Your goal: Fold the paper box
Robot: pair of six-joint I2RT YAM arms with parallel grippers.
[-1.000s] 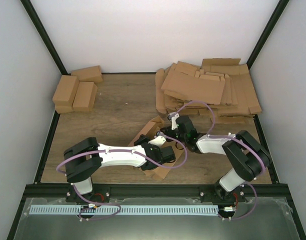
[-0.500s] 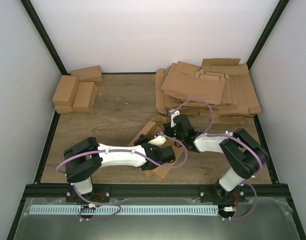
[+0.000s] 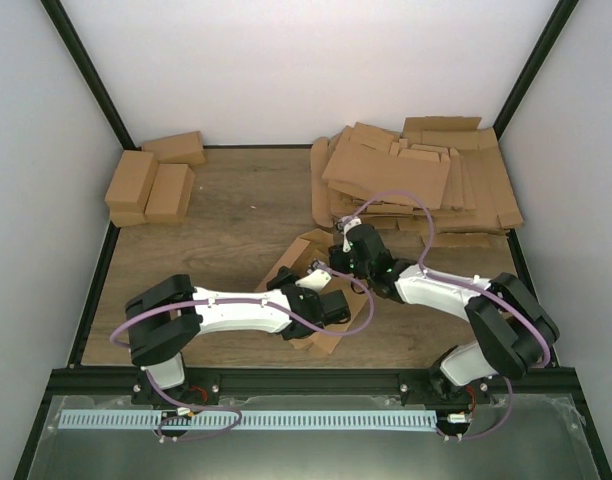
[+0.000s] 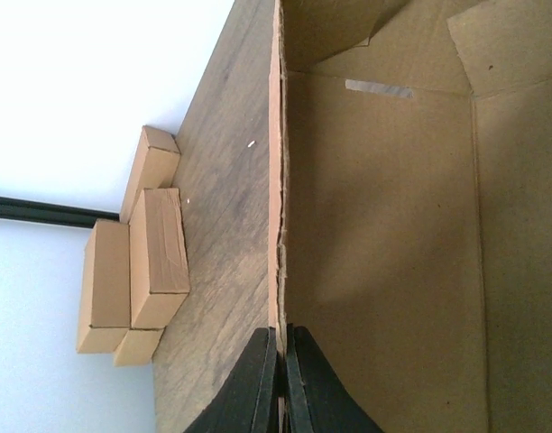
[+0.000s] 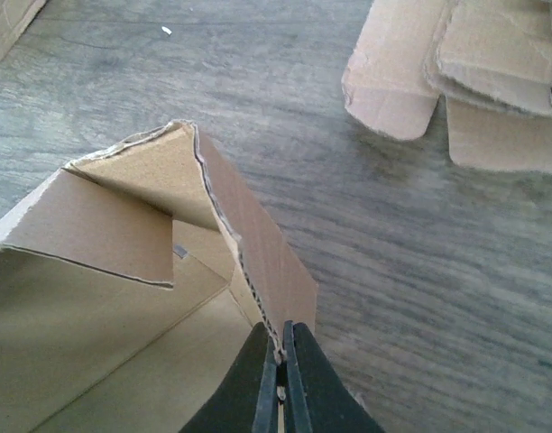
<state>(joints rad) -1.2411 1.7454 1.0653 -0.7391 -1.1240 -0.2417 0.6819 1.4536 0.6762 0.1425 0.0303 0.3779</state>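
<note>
Plain brown cardboard paper box (image 3: 304, 256), half-erected with its flaps open, is sitting on the wood-grain table (image 3: 236, 215) toward the near edge, between the two arms. Black two-finger left gripper (image 4: 281, 336) is pinching the raw edge of one side wall of the box, jaws clenched on the cardboard, while the right gripper (image 5: 279, 336) is likewise nipping the edge of another wall beside a folded-in corner flap. Small closed brown cartons (image 3: 151, 182) are standing grouped at the far left corner, well apart from the box, and a heap of flat brown cardboard sheets (image 3: 416, 178) is lying at the far right
</note>
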